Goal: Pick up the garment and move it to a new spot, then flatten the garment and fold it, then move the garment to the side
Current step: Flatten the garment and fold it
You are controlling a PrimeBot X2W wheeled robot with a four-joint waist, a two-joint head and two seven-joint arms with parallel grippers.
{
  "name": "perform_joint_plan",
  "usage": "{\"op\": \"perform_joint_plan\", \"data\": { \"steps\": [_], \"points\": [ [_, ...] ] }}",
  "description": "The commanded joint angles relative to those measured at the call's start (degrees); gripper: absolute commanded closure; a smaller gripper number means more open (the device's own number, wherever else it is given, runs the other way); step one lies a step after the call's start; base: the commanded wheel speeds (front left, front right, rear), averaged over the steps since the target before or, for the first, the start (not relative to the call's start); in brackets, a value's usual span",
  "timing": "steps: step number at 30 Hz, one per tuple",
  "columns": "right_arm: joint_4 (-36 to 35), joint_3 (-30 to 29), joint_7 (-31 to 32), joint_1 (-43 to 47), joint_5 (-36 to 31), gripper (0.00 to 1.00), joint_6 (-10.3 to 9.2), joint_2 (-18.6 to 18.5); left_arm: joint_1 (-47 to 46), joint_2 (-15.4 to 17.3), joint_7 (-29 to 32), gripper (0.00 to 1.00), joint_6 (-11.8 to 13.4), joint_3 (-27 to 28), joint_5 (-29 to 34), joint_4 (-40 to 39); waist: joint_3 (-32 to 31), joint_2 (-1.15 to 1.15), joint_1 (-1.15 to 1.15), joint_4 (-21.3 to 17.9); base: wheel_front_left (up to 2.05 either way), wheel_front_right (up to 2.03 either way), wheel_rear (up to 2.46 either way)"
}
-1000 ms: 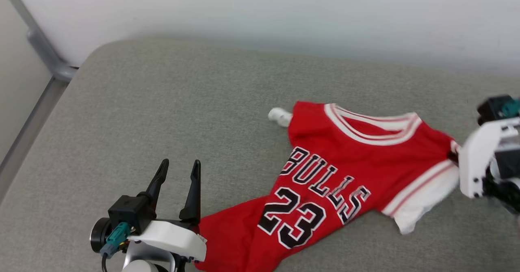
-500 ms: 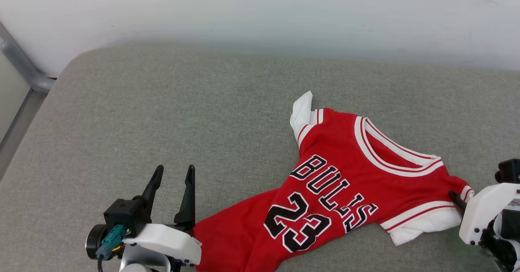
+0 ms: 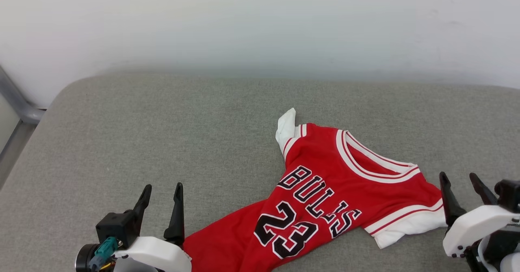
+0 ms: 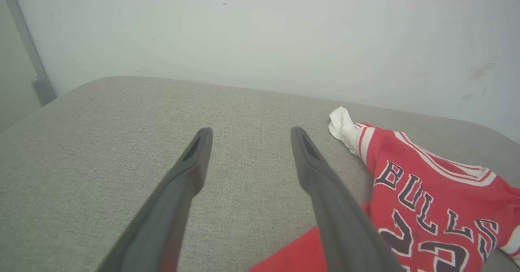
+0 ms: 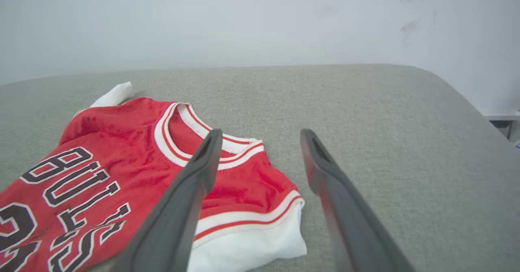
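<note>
The garment (image 3: 325,195), a red jersey with white sleeves, striped trim and black lettering with the number 23, lies crumpled face up on the grey cushion (image 3: 162,134). It also lies at the right of the left wrist view (image 4: 426,199) and at the left of the right wrist view (image 5: 122,170). My left gripper (image 3: 161,190) stands open just left of the garment's lower hem, holding nothing. My right gripper (image 3: 460,179) is open just right of the white sleeve (image 3: 410,227), nothing between its fingers.
A pale wall (image 3: 260,24) rises behind the cushion. A grey metal rail (image 3: 16,101) runs down the far left. The cushion's rounded right edge (image 5: 467,101) drops off beside my right gripper. Bare cushion stretches left of and behind the garment.
My right gripper has opened and let go of the garment's sleeve, which now lies on the cushion. The camera has tilted, shifting the whole picture.
</note>
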Motion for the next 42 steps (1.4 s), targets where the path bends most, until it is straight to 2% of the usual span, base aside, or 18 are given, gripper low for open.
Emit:
{"op": "perform_joint_plan", "data": {
  "steps": [1,8,18,24,33,42],
  "points": [
    [-1.2,0.2,-1.1,1.7,-1.2,0.00,-0.02,0.5,0.9,0.2,0.3,0.00,0.3,0.1,-0.1,-0.3,-0.9,0.00,0.00,-0.5,0.00,0.00,0.00],
    [-11.0,1.5,-4.0,8.6,-5.8,0.00,-0.02,4.0,2.0,1.1,0.9,0.00,1.0,0.4,-0.4,-1.0,-2.1,0.00,0.00,-1.9,0.00,0.00,0.00],
    [-21.5,3.9,-2.3,16.2,-5.2,0.00,-0.03,6.0,0.1,2.8,3.7,0.00,0.5,0.3,-0.9,-1.0,-2.0,0.00,0.00,-4.7,0.00,0.00,0.00],
    [-23.8,4.8,-1.4,16.7,-3.8,0.00,-0.03,6.0,-6.9,3.0,10.3,0.00,-3.3,-1.8,-2.8,1.0,-0.2,0.00,0.00,-7.0,0.00,0.00,0.00],
    [-25.8,5.1,-2.3,12.5,-2.5,0.00,-0.03,6.0,-26.0,2.4,20.1,0.00,-8.9,-3.7,-4.4,7.8,8.3,0.00,0.00,-11.6,0.00,0.00,0.00],
    [-25.6,5.7,-3.5,9.8,-1.9,0.00,-0.02,6.0,-43.1,1.2,31.6,0.00,-13.2,-6.4,-5.6,20.6,15.4,0.00,0.00,-15.2,0.00,0.00,0.00]
  ]
}}
